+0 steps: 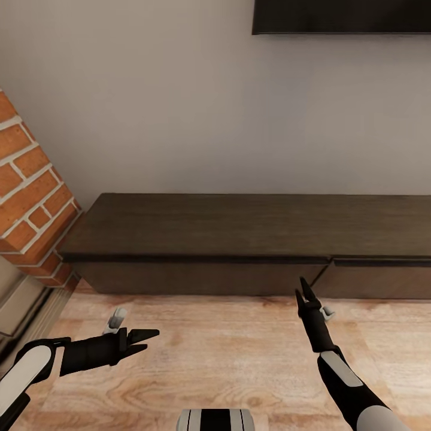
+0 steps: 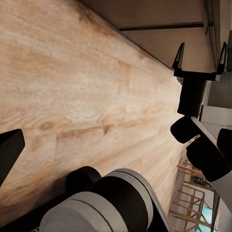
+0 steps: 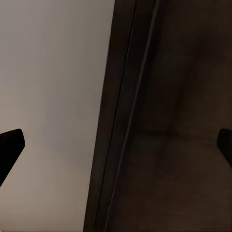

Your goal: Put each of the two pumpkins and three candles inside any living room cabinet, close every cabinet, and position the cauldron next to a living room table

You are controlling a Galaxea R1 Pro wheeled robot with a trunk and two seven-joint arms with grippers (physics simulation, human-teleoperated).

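Facing the cabinet (image 1: 239,239): long, low, dark brown, stretched across the middle of the head view from 9 o'clock to 3 o'clock, set against a pale wall (image 1: 179,108). Drawer fronts flush and shut, with a seam between two of them at about 4 o'clock. Top surface bare. Brick pillar (image 1: 30,191) at 9 o'clock, touching the cabinet's left end. Dark panel (image 1: 341,15) mounted on the wall at 1 o'clock. Light wooden floor (image 1: 227,359) below, from 8 o'clock to 4 o'clock.

Left gripper (image 1: 148,339) at 7 o'clock, held over the floor, pointing sideways toward the centre, fingers apart, nothing between them. Right gripper (image 1: 303,290) at 5 o'clock, pointing up at the cabinet front near the seam, fingers apart and empty, tips just short of the drawer face. Same right gripper (image 2: 200,55) seen from the left wrist, prongs spread above the floor. Right wrist view close on the cabinet (image 3: 164,121) edge and wall.
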